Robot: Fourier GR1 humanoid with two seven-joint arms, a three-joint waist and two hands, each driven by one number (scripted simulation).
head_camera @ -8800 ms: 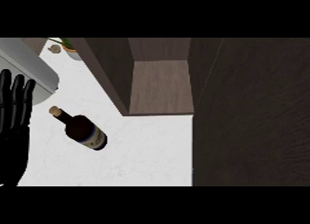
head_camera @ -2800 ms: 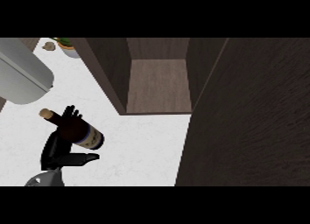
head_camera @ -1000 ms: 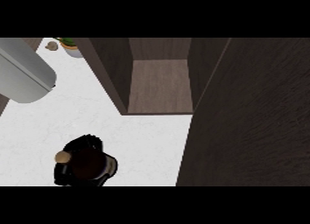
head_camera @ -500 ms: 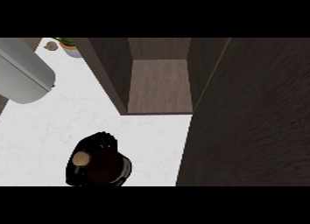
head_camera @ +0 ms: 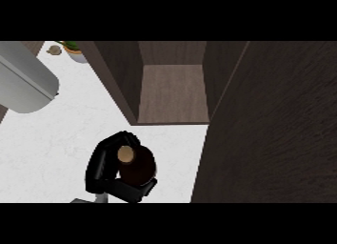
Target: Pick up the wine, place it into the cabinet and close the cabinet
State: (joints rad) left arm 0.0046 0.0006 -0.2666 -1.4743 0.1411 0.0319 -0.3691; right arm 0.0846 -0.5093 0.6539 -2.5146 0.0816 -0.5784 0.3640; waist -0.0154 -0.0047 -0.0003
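**Wine in hand, short of the open cabinet**

Nearest the lower edge, the left hand is closed round the wine. Black fingers curl down the bottle's left side and the thumb wraps across below it. A sliver of grey wrist shows just under the hand at the bottom edge.

We are looking almost straight down the bottle. The tan cap sits on top and the dark shoulders spread beneath it, so it stands about upright in the grip. Whether its base touches the white counter cannot be told from this angle, because the hand and the bottle's own body hide it.

Just to the bottle's right rises a broad dark wood panel, which fills the whole right side of the view. The bottle is beside its lower left edge but apart from it.

Further up is the cabinet, its compartment open. The brown floor inside is bare, and its front lip lies a little beyond the bottle. The wine is outside, in front of that opening and slightly to its left.

Off to the left, a large grey cylinder slants in from the upper left corner. At the far back, a small potted plant sits by the cabinet's left wall.
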